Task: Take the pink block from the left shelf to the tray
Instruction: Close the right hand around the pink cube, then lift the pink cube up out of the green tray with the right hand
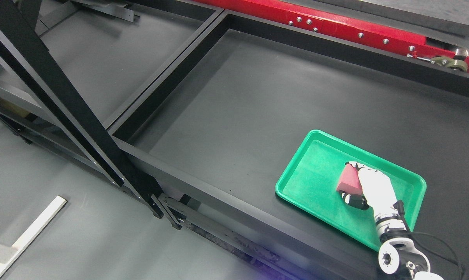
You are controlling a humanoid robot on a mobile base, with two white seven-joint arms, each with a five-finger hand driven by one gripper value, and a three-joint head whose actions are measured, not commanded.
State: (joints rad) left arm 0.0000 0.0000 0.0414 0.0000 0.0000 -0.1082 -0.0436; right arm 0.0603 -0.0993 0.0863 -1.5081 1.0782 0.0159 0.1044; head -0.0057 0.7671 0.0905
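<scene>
A pink block (348, 180) is inside the green tray (312, 171), near the tray's middle right. My right hand (355, 182) reaches in from the lower right and its fingers are curled around the block from above and below. I cannot tell whether the block rests on the tray floor or hangs just above it. The left arm is out of view.
The tray lies on a wide black tabletop (250, 101) with raised black rims. A red beam (335, 23) runs along the far edge. A black diagonal strut (63, 97) and shelf frame stand at the left. Grey floor (82, 233) lies at the lower left.
</scene>
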